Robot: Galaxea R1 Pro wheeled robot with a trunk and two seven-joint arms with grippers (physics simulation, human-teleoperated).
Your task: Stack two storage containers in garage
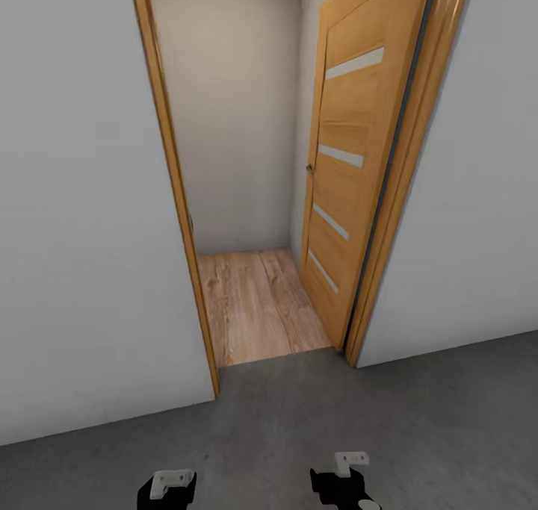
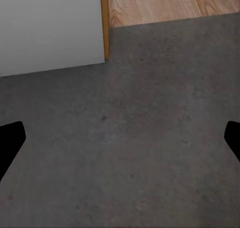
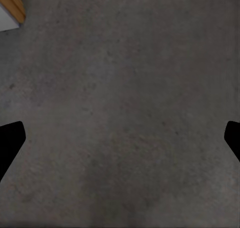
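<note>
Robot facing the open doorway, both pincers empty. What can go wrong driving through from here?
1. The doorway looks narrow; the base or an arm might clip the left door frame.
2. The open door swings into the room beyond, narrowing the passage on the right; the right pincer could brush it.
3. The concrete floor meets the wood floor at the threshold; a seam there might jolt the wheels. The left pincer is open and carries nothing to drop.

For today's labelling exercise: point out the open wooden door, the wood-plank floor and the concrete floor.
open wooden door [image 1: 345, 196], head view, middle of its panelled face.
wood-plank floor [image 1: 258, 308], head view, planks inside the doorway.
concrete floor [image 1: 359, 413], head view, bare patch before the threshold.
</note>
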